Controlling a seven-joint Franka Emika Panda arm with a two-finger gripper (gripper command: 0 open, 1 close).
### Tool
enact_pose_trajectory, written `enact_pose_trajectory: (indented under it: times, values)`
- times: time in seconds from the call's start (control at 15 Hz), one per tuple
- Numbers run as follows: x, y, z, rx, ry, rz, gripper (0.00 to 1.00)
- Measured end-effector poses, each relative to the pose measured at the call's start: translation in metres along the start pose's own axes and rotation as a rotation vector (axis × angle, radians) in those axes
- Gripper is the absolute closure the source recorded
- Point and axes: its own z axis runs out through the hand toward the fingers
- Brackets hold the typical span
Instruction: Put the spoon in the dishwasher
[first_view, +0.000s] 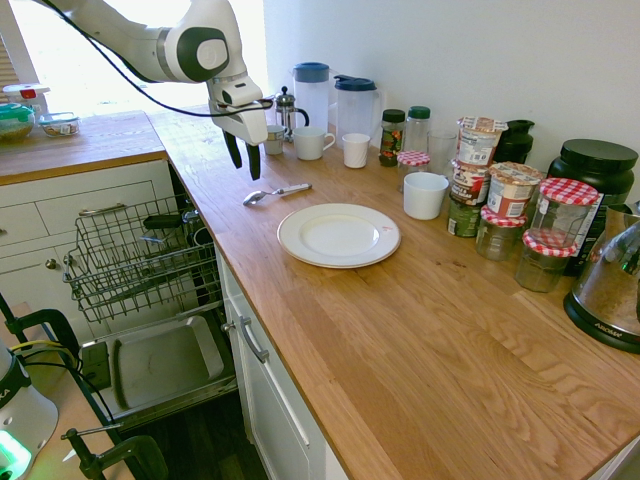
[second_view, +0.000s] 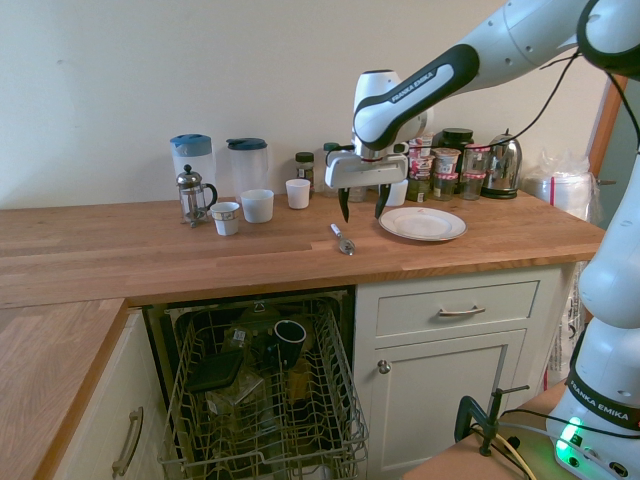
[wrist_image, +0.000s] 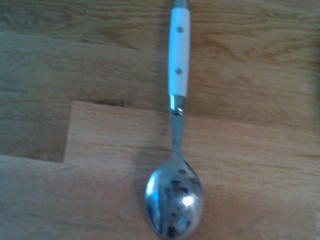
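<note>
So the white Franka arm's black two-finger gripper (second_view: 363, 205) is hanging over the wooden countertop (second_view: 520, 232), fingers spread wide apart and nothing between them. Pretty much under it is the shiny silver spoon with the white riveted handle (wrist_image: 175, 195), lying flat on the wood near the round white plate with a thin rim line (first_view: 339, 236), not touching it. The dishwasher with the grey wire rack (second_view: 265, 462) is open below the counter, rack pulled out, with a dark mug (second_view: 290, 338) sitting in it.
</note>
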Motion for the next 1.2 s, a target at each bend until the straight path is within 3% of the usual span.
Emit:
enact_pose_trajectory:
  times: [0.33,0.93,1.0,1.2]
  values:
    - [0.017,-0.052,0.044,-0.037,-0.029,0.017,0.00]
    - [0.042,-0.073,0.084,-0.069,-0.060,0.070,0.00]
    - [0.044,-0.073,0.084,-0.069,-0.062,0.076,1.00]
    - [0.045,-0.070,0.087,-0.072,-0.069,0.080,1.00]
